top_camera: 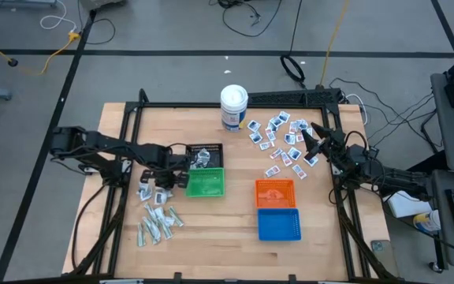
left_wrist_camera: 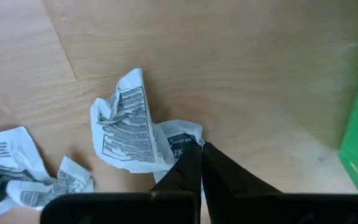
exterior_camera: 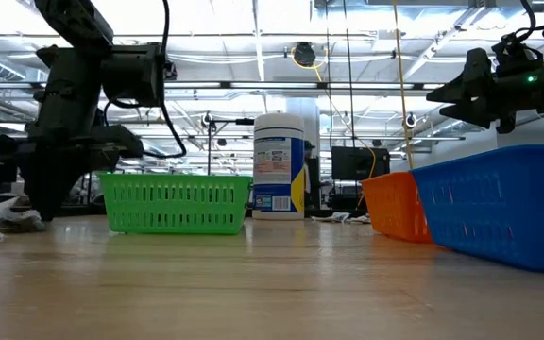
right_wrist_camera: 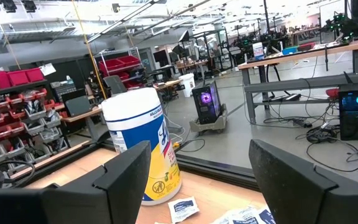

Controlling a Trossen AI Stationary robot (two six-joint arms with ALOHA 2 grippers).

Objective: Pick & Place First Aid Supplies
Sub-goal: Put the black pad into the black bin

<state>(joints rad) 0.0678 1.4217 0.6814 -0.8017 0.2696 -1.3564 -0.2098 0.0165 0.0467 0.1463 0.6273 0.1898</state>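
Wooden surface under my arms shows most of the job undone: the crumpled white printed packet (left_wrist_camera: 129,124) lies beside the green mesh basket (top_camera: 206,183), my left gripper (top_camera: 166,180) has its fingers closed tight on its edge. White-and-blue square packets (top_camera: 282,142) remain scattered beyond the orange basket (top_camera: 275,192) near the white canister (top_camera: 233,106), where my right gripper (top_camera: 312,140) hovers, fingers wide and empty.

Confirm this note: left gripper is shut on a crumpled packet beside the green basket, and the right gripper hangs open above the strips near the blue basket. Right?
Not quite. The right gripper hangs open above the white square packets near the canister, not near the blue basket; the high view shows it. The left gripper is indeed shut on a crumpled packet beside the green basket.
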